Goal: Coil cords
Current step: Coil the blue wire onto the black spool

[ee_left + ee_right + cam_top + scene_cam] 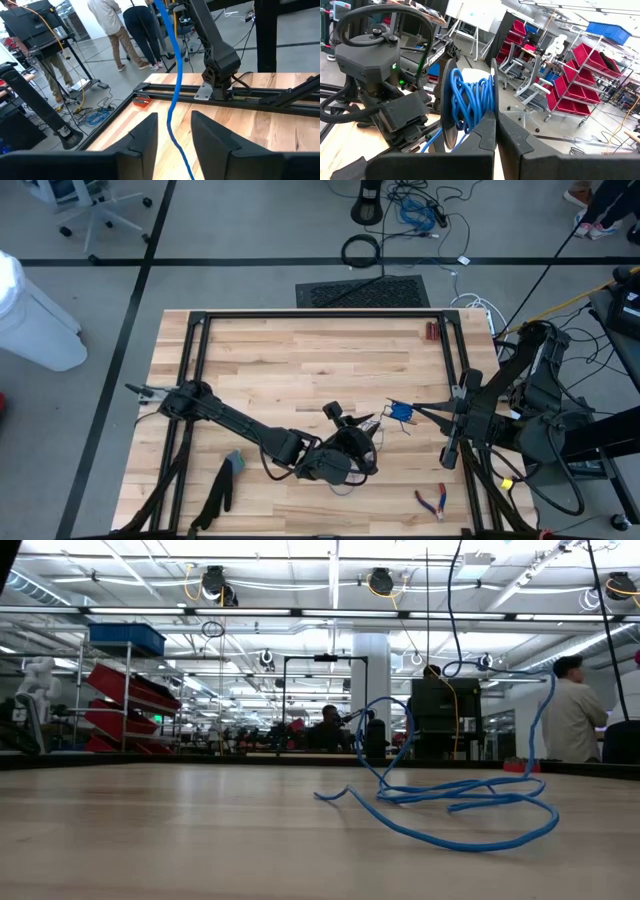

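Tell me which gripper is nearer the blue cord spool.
Right. The right gripper clamps the spool by its flange; the left gripper sits apart, jaws open around the trailing cord.

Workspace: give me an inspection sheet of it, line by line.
Surface: wooden table inside a black frame, mostly bare.
Job's things: blue cord, part lying loose on the table, part wound on a spool.
Clutter: red-handled pliers near the front right; small red item at the far right edge.
Grippers: left gripper open with the cord running between its fingers; right gripper shut on the spool's rim.
Cables: black cable ring and tangled wires on the floor behind the table.
Surroundings: people standing, red bin racks, office chair.
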